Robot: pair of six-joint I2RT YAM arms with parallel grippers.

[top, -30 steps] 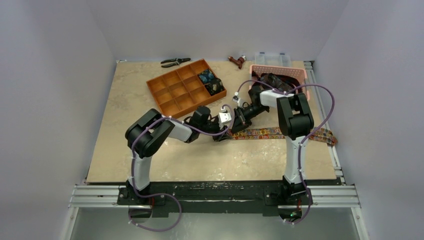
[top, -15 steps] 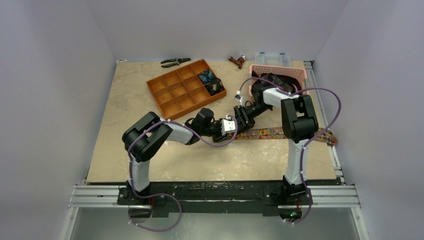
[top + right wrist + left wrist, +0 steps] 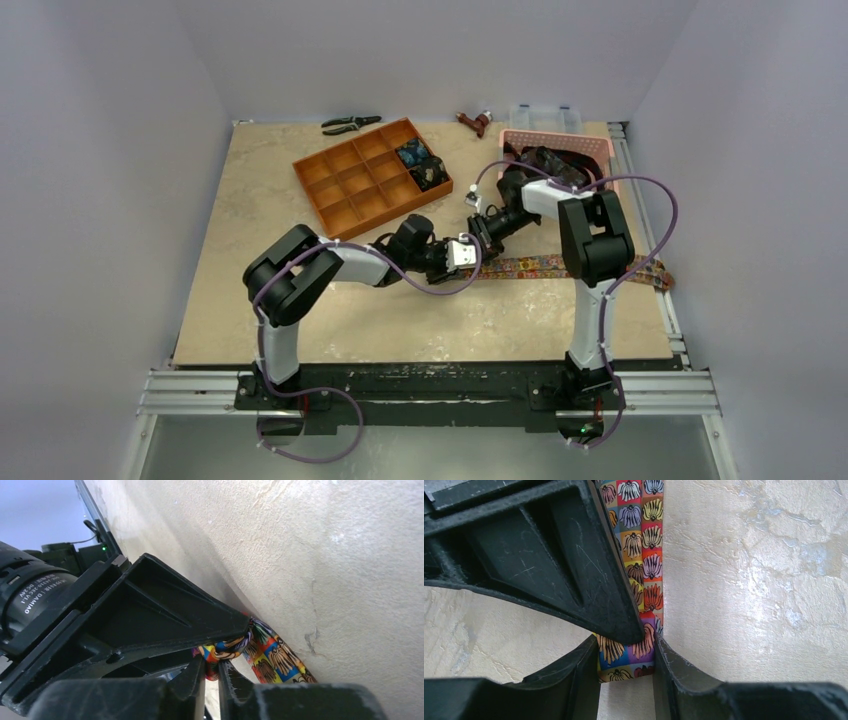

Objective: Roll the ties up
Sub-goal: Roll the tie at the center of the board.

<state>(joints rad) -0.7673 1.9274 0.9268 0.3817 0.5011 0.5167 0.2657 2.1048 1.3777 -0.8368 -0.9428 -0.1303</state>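
Observation:
The orange-yellow-red print tie [image 3: 540,266] lies flat as a long strip towards the right table edge. Its left end sits between my two grippers. In the left wrist view my left gripper [image 3: 625,647] has its fingers against both edges of the tie's end [image 3: 646,555], close to the table. The right gripper's finger [image 3: 549,555] presses on the tie from above. In the right wrist view my right gripper [image 3: 212,669] is nearly closed on a bunched fold of the tie [image 3: 275,655], under the left gripper's finger [image 3: 150,610]. From above, the left gripper [image 3: 468,255] and the right gripper [image 3: 487,232] touch.
An orange tray [image 3: 345,185] with square compartments stands behind the grippers and holds two dark coiled ties [image 3: 420,163]. A pink basket [image 3: 600,148] at the back right holds dark ties [image 3: 545,158]. Pliers [image 3: 350,124], a red tool [image 3: 475,122] and a clear box [image 3: 545,113] lie along the back edge.
My left gripper has stayed at the tie's left end and its wrist has turned. My right gripper has risen slightly, staying at the tie's end.

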